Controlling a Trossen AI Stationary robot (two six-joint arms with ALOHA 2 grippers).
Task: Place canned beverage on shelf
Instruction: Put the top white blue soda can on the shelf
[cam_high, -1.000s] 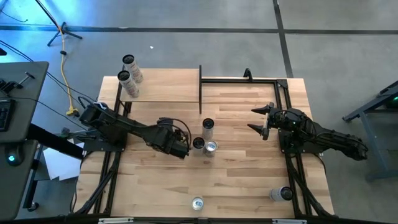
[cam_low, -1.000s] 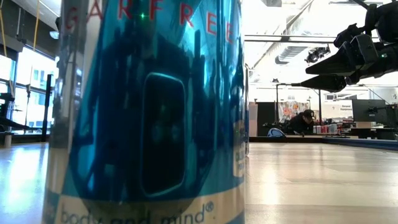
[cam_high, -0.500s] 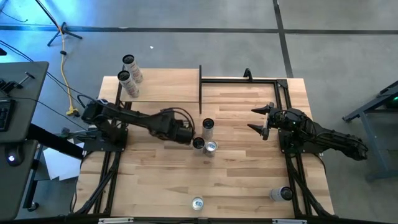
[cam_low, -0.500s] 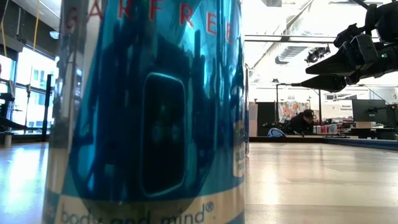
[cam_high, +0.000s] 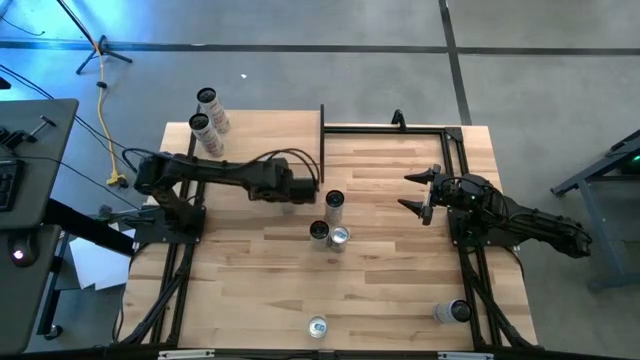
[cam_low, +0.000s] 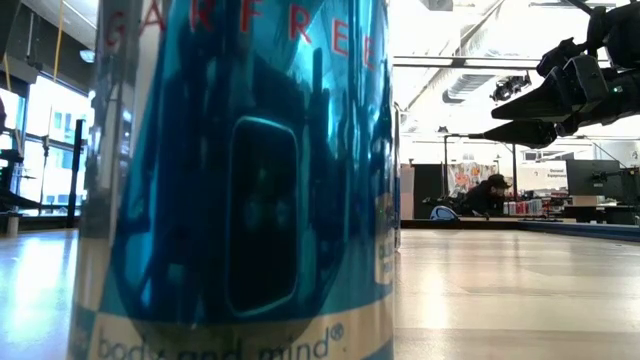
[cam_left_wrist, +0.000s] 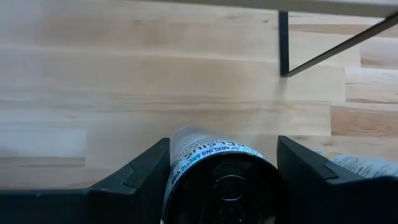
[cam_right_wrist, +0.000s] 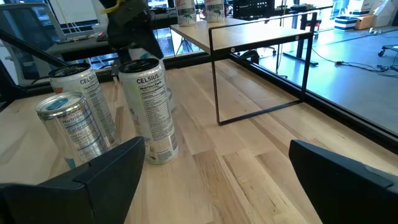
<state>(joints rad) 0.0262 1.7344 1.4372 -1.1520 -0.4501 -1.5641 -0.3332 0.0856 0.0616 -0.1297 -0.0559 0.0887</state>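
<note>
My left gripper (cam_high: 305, 190) is shut on a white can (cam_left_wrist: 217, 186) just in front of the shelf's near right corner. The high view hides the can under the gripper. The shelf (cam_high: 265, 138) is a pale board on thin black posts at the far left. Two cans (cam_high: 203, 112) stand on its left end. Three more cans (cam_high: 330, 225) stand on their bases mid-table, right of my left gripper. My right gripper (cam_high: 410, 193) is open and empty at the right, facing those cans (cam_right_wrist: 152, 112). My left gripper pinches the can's side wall just below its top rim (cam_left_wrist: 177, 162) between its two fingers, one on each side. The fingers come at it from above, and the can's lid (cam_left_wrist: 221, 190) faces the wrist camera. The can's lower end is hidden behind the can itself.
One shelf post (cam_left_wrist: 283, 43) stands just beyond the held can. A bare black metal frame (cam_high: 440, 130) runs along the far right. Two more cans (cam_high: 317, 326) (cam_high: 452, 312) stand near the front edge. One of them fills the left of the low view (cam_low: 240, 180).
My left gripper has gone from beside the three mid-table cans toward the table's far edge and a little right, up to the shelf's near right corner. The arm has stretched out as it went. The three cans stand where they stood.
</note>
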